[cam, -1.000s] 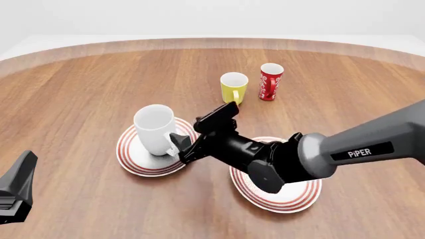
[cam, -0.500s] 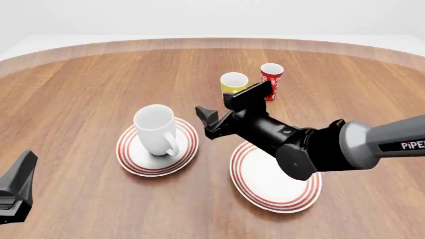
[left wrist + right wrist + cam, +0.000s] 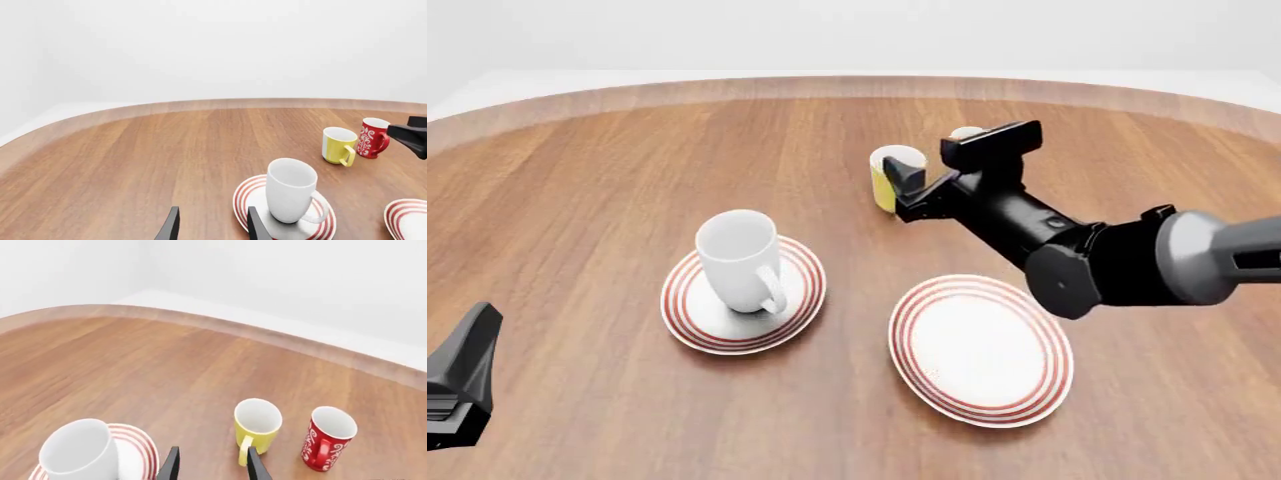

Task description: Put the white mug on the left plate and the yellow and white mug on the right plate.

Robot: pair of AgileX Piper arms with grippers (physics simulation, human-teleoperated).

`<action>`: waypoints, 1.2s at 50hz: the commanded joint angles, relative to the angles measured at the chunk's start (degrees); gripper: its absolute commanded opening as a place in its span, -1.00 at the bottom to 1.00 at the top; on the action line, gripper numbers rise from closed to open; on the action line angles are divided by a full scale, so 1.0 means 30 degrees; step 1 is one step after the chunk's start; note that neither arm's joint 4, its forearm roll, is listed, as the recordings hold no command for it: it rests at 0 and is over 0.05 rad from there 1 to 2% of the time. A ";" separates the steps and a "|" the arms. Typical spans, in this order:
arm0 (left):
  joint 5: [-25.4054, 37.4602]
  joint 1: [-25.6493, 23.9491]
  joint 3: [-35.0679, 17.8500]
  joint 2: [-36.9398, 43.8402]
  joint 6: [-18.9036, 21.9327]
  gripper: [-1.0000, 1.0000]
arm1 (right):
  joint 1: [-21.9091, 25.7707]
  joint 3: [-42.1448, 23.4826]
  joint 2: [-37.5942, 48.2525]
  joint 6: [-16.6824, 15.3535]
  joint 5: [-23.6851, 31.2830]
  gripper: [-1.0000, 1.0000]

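With its fingers apart and holding nothing, the right gripper [image 3: 928,190] has moved from the white mug [image 3: 739,262], which stands on the left plate [image 3: 694,330], to just beside the yellow and white mug [image 3: 892,175], leaving the right plate [image 3: 980,348] bare, its arm stretched forward; the left gripper [image 3: 210,227] is also apart.

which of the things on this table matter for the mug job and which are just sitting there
Part of the job:
- white mug, standing on the left plate
- yellow and white mug, on the table
- right plate, nothing on it
- right hand, open, near the yellow and white mug

Just lying about:
- red cup with white pattern
- left hand, open, idle
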 commanded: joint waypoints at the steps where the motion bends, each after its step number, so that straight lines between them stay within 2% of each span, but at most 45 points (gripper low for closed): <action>1: 0.0000 0.0000 0.0000 0.0000 0.0000 1.00 | -0.1135 -0.0392 0.0193 -0.0139 -0.0270 1.00; 10: 0.0000 0.0000 0.0000 0.0000 0.0000 1.00 | -0.1722 -0.0815 0.0636 -0.0043 -0.0339 1.00; 33: 0.0000 0.0000 0.0000 0.0000 0.0000 1.00 | -0.2088 -0.2129 0.2529 0.0256 -0.0220 1.00; 60: 0.0000 0.0000 0.0000 0.0000 0.0000 1.00 | -0.1959 -0.4188 0.4892 0.0953 0.0238 1.00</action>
